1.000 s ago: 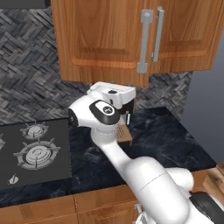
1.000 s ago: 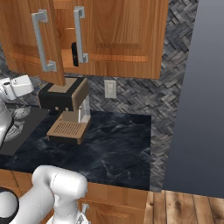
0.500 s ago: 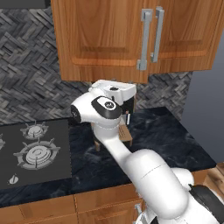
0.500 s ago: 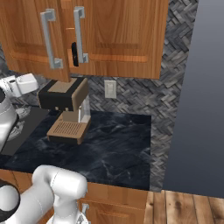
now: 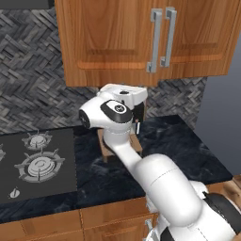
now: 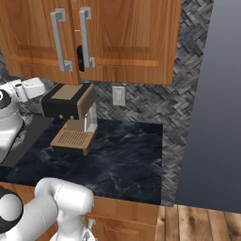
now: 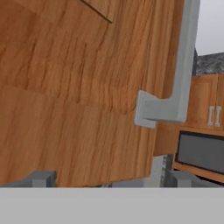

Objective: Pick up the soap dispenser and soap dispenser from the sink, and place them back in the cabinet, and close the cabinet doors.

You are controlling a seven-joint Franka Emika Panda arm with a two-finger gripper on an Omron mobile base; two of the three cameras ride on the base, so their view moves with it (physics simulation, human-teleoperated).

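Doors of the brown wooden cabinet (image 5: 141,42) look nearly shut; in the right base view I see a thin dark gap beside the long grey bar handle (image 6: 85,37). I see a dark item, likely one of the soap dispensers, through the gap, so I judge they are inside. My fingers (image 7: 105,179) stand wide apart, holding nothing, just under the door (image 7: 74,87) near its grey handle (image 7: 175,96). I think the hand may catch this handle and pull the door open, or strike the brown coffee machine (image 6: 70,117) on the dark marble worktop (image 6: 122,155). I read no labels.
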